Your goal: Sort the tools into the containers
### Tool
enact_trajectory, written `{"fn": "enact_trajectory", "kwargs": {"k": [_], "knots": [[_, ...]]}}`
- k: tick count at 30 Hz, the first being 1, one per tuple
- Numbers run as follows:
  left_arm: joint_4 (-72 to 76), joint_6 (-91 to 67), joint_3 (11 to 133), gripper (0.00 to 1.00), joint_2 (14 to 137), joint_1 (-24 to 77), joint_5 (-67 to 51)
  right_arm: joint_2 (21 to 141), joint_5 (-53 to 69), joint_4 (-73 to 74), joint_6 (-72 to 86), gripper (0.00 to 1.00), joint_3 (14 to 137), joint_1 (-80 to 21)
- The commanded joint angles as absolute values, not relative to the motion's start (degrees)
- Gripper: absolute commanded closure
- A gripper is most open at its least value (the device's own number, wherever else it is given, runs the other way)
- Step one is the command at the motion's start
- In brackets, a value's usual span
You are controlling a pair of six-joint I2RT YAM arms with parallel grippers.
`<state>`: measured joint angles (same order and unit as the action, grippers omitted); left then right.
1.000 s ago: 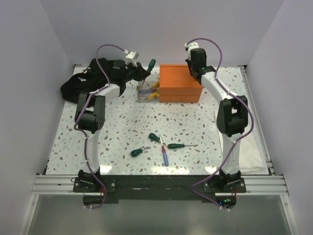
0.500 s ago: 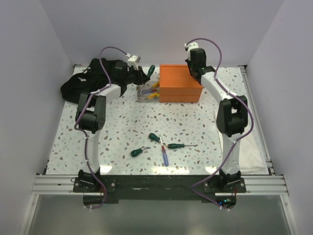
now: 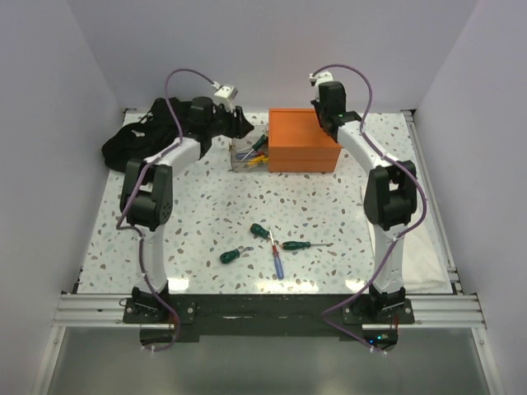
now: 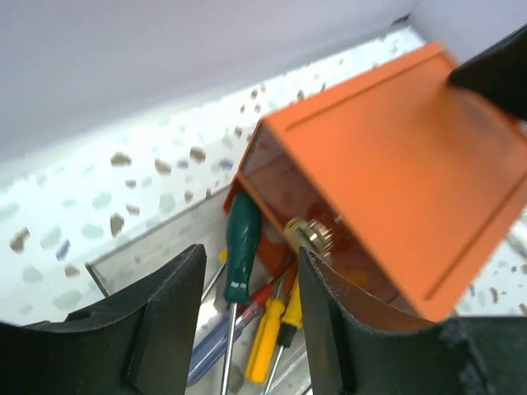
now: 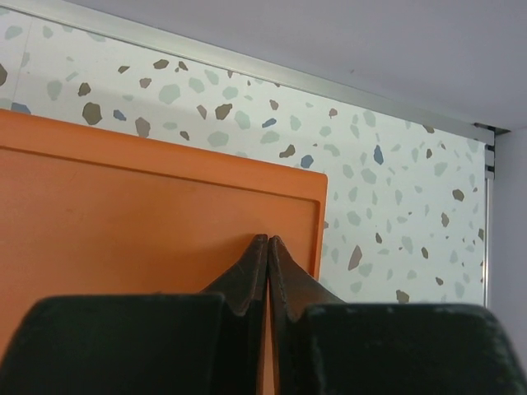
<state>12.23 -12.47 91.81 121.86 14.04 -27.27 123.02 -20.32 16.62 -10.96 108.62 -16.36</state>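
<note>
The clear bin (image 3: 244, 158) stands against the left side of the orange box (image 3: 303, 140). It holds several screwdrivers, among them a green-handled one (image 4: 242, 247), two yellow ones (image 4: 270, 327) and a blue one (image 4: 209, 355). My left gripper (image 3: 240, 125) is open just above the bin's far end. In the left wrist view (image 4: 249, 267) the green screwdriver lies loose between the jaws. My right gripper (image 3: 324, 122) is shut and empty over the box top (image 5: 148, 214), with its tips (image 5: 268, 240) near the box's right rim. More screwdrivers lie on the table.
On the table lie a stubby green screwdriver (image 3: 259, 231), another stubby green one (image 3: 234, 256), a red and blue one (image 3: 277, 257) and a long green one (image 3: 301, 245). A black cloth heap (image 3: 152, 136) lies at the back left. The back wall is close behind the box.
The left gripper held the green screwdriver over the bin. It has let it drop into the bin and now stands open and drawn back slightly. The right arm has hardly moved.
</note>
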Motion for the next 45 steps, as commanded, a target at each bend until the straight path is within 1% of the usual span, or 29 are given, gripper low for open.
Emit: {"fn": "enact_trajectory", "kwargs": {"k": [1, 3, 4, 6, 7, 8, 9, 10, 11, 13, 14, 15, 17, 20, 26, 31, 33, 35, 37, 38, 39, 41, 42, 44, 45], "knots": [[21.97, -14.32, 91.67, 0.46, 111.63, 14.15, -29.97, 119.46, -20.39, 26.46, -10.02, 0.81, 106.52, -17.05], [21.45, -14.94, 92.28, 0.46, 110.49, 13.98, -29.97, 114.98, -19.34, 26.28, -11.33, 0.68, 106.17, -17.14], [21.18, -15.03, 92.37, 0.46, 110.22, 13.89, -30.14, 113.48, -16.38, 26.02, -12.21, 0.53, 104.61, -17.05], [19.78, -14.85, 92.37, 0.46, 109.6, 13.54, -29.88, 106.92, -11.45, 24.19, -15.63, 0.44, 101.01, -17.05], [19.51, -14.68, 92.2, 0.47, 109.51, 13.27, -29.53, 103.74, -5.34, 22.86, -17.21, 0.39, 94.72, -17.05], [18.82, -14.5, 92.02, 0.47, 109.34, 13.01, -29.44, 100.67, -2.14, 21.02, -20.53, 0.36, 90.74, -17.14], [18.46, -13.89, 92.02, 0.47, 109.16, 12.92, -29.27, 94.54, 0.5, 18.66, -22.83, 0.34, 86.79, -17.31], [17.93, -13.63, 92.02, 0.47, 109.07, 12.83, -28.57, 92.05, 5.05, 18.29, -25.29, 0.32, 79.87, -17.58], [17.23, -13.28, 91.85, 0.47, 108.99, 12.75, -28.04, 89.93, 12.49, 18.98, -31.66, 0.31, 77.11, -18.19], [16.53, -12.75, 91.5, 0.47, 108.55, 12.57, -27.08, 85.7, 18.17, 26.86, -39.07, 0.31, 71.84, -19.59], [16.0, -12.48, 91.32, 0.46, 108.37, 12.57, -26.9, 85.0, 21.67, 30.2, -46.16, 0.32, 70.59, -21.51], [15.65, -11.78, 90.88, 0.47, 108.02, 12.57, -26.72, 84.64, 22.93, 35.8, -49.36, 0.32, 69.36, -22.4], [14.6, -11.34, 90.0, 0.47, 107.41, 12.57, -25.23, 84.11, 23.47, 38.14, -55.43, 0.33, 64.88, -25.64], [13.19, -9.68, 88.25, 0.47, 106.09, 12.48, -23.47, 86.74, 23.29, 40.69, -58.26, 0.33, 62.75, -29.25], [9.68, -5.72, 84.82, 0.47, 103.28, 12.22, -17.85, 93.68, 26.45, 47.89, -58.63, 0.36, 65.74, -33.92], [7.65, -3.52, 82.36, 0.47, 101.08, 12.22, -14.68, 92.2, 26.02, 48.34, -57.83, 0.35, 60.65, -38.75], [7.38, -3.08, 81.22, 0.47, 100.29, 12.3, -13.98, 92.37, 23.91, 47.03, -55.12, 0.35, 59.16, -39.98], [7.21, -3.08, 79.99, 0.47, 99.58, 12.13, -13.71, 93.34, 23.21, 47.55, -53.45, 0.36, 58.8, -40.87], [7.03, -3.25, 79.28, 0.47, 99.06, 12.13, -13.45, 95.26, 21.8, 45.45, -50.12, 0.43, 58.27, -42.09], [7.03, -3.34, 78.41, 0.47, 98.36, 12.13, -13.27, 95.97, 20.49, 45.0, -49.4, 0.49, 58.36, -42.45], [6.94, -3.34, 77.88, 0.47, 97.91, 12.04, -12.92, 97.11, 19.96, 45.0, -48.79, 0.67, 59.14, -42.8], [6.94, -2.99, 76.91, 0.47, 96.95, 12.04, -12.66, 97.21, 18.38, 45.26, -46.76, 0.81, 60.46, -43.07], [6.86, -2.73, 75.95, 0.47, 95.99, 12.04, -12.57, 96.86, 17.67, 48.05, -47.02, 0.93, 62.47, -43.07], [6.68, -2.55, 74.89, 0.47, 94.75, 11.95, -12.48, 94.76, 16.53, 52.01, -49.21, 1.0, 65.2, -42.98], [6.68, -2.72, 74.62, 0.47, 94.57, 11.78, -13.0, 93.88, 15.91, 56.82, -50.35, 1.0, 68.61, -42.8]]}}
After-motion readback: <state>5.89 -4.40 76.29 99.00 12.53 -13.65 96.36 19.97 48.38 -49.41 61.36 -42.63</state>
